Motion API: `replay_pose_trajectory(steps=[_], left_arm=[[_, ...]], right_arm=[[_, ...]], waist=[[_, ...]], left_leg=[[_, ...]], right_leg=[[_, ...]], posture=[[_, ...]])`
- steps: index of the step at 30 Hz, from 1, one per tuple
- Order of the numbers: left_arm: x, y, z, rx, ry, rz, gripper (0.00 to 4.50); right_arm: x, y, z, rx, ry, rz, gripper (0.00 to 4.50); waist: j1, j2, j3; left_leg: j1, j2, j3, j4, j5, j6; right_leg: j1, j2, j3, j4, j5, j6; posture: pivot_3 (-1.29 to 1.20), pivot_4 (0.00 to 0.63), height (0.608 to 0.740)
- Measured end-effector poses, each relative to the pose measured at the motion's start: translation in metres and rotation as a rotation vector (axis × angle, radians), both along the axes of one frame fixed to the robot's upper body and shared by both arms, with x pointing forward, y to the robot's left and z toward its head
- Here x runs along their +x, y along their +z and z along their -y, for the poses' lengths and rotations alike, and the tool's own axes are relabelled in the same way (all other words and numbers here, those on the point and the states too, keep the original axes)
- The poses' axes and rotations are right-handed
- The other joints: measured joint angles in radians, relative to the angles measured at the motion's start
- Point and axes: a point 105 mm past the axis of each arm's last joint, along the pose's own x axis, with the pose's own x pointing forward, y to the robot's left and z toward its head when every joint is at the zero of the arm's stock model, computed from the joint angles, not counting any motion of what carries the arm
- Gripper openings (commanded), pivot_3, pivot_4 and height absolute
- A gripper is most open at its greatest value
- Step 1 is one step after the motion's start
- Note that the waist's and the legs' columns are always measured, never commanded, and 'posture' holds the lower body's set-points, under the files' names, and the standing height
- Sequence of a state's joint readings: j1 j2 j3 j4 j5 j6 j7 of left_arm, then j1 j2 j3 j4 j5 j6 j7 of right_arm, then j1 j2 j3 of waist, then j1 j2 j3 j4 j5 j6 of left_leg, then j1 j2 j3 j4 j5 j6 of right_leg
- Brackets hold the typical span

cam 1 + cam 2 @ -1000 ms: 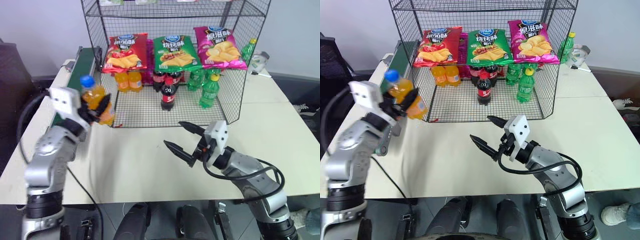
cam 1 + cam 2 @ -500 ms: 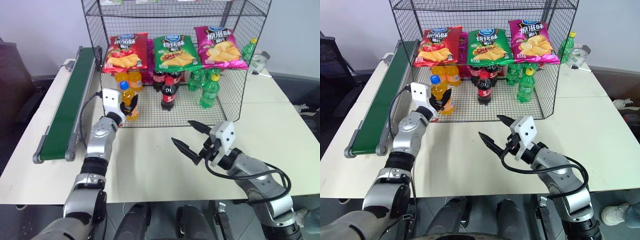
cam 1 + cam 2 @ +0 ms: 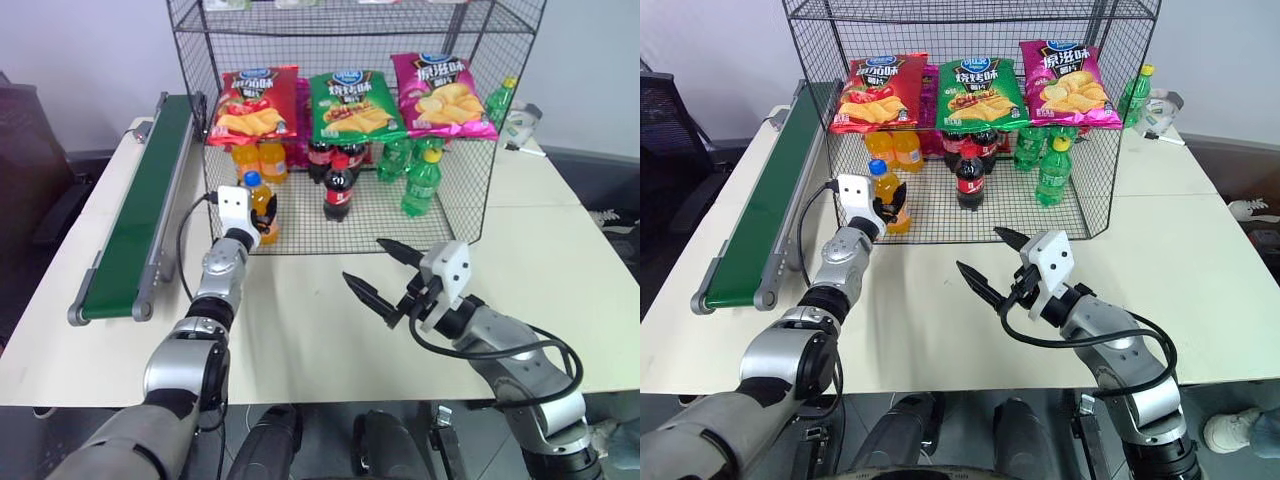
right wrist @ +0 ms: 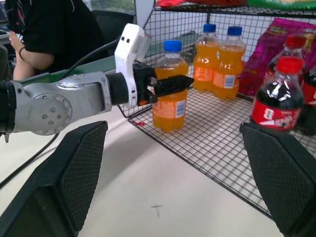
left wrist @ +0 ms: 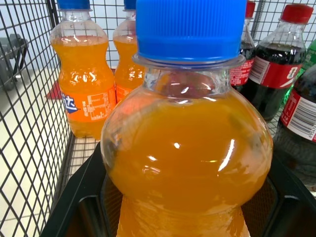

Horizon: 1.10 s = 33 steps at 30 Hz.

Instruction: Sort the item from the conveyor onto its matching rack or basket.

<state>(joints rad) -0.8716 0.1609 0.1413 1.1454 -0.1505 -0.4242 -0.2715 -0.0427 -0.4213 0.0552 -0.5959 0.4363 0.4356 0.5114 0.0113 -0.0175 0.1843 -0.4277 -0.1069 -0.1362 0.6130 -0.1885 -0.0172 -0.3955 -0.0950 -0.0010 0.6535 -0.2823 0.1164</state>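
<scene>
The item, a small orange soda bottle (image 3: 257, 195) with a blue cap, stands upright at the front left corner of the rack's (image 3: 462, 205) bottom mesh tier. My left gripper (image 3: 267, 213) is shut on its middle, black fingers (image 4: 174, 83) wrapped around the label. In the left wrist view the bottle (image 5: 187, 158) sits between the fingers. Two matching orange bottles (image 3: 256, 160) stand behind it. My right gripper (image 3: 368, 264) hovers open over the table in front of the rack, holding nothing. The green conveyor (image 3: 140, 210) runs along the left side with nothing on its belt.
Cola bottles (image 3: 338, 190) and green bottles (image 3: 420, 183) stand further right on the same tier. Three chip bags (image 3: 352, 105) hang above them. A green bottle (image 3: 499, 100) stands outside the rack at the back right. A seated person (image 4: 44, 34) is beyond the conveyor.
My left arm carried the orange bottle from above the conveyor's side rightward, forward and down into the rack's bottom tier. The right arm stayed almost still.
</scene>
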Motion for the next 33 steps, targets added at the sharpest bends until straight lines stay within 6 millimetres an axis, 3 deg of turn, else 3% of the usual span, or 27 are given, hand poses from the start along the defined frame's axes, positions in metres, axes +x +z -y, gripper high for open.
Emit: replay_pose_trajectory(steps=[2, 8, 14, 19, 26, 33], left_arm=[[0.000, -0.002, -0.001, -0.011, -0.002, -0.006, 4.41], [-0.001, 0.001, -0.004, -0.033, -0.006, 0.012, 4.41], [-0.008, 0.021, -0.010, -0.075, -0.036, 0.120, 4.41], [-0.020, 0.017, -0.019, -0.060, -0.031, 0.123, 4.41], [-0.043, 0.037, -0.035, 0.000, -0.041, 0.159, 4.41], [-0.075, 0.049, -0.053, 0.083, -0.143, 0.080, 4.41]], right_arm=[[0.000, 0.000, 0.000, 0.000, 0.000, -0.001, 4.50], [0.000, 0.000, -0.003, 0.001, 0.009, 0.000, 4.50], [-0.001, 0.000, -0.003, 0.001, 0.017, -0.002, 4.50], [-0.002, -0.001, -0.003, 0.002, 0.021, -0.006, 4.50], [-0.002, 0.001, -0.006, 0.009, 0.036, 0.001, 4.50], [-0.001, 0.002, -0.007, 0.009, 0.034, -0.002, 4.50]], waist=[[0.000, 0.000, 0.000], [0.000, 0.000, 0.000], [-0.002, 0.000, 0.000], [-0.002, 0.000, 0.000], [-0.003, 0.000, 0.000], [-0.004, 0.001, -0.001]], left_leg=[[0.000, 0.000, 0.000, 0.000, 0.000, 0.000], [0.000, 0.000, 0.000, 0.000, 0.000, 0.000], [0.000, 0.000, 0.000, 0.000, 0.000, 0.000], [0.000, 0.000, 0.000, 0.000, 0.000, 0.000], [0.001, 0.000, 0.000, 0.000, 0.000, 0.000], [0.001, 0.001, 0.000, 0.000, 0.000, 0.000]], right_leg=[[0.000, 0.000, 0.000, 0.000, 0.000, 0.000], [0.000, 0.000, 0.000, 0.000, 0.000, 0.000], [0.000, 0.000, 0.000, 0.000, 0.000, 0.000], [0.000, 0.000, 0.001, 0.001, 0.000, 0.000], [0.000, 0.000, 0.001, 0.001, 0.000, 0.000], [0.000, 0.000, 0.001, 0.001, 0.000, -0.001]], posture=[[0.00, 0.150, 0.740], [0.00, 0.150, 0.740], [0.00, 0.150, 0.740], [0.00, 0.150, 0.740], [0.00, 0.150, 0.740], [0.00, 0.150, 0.740]])
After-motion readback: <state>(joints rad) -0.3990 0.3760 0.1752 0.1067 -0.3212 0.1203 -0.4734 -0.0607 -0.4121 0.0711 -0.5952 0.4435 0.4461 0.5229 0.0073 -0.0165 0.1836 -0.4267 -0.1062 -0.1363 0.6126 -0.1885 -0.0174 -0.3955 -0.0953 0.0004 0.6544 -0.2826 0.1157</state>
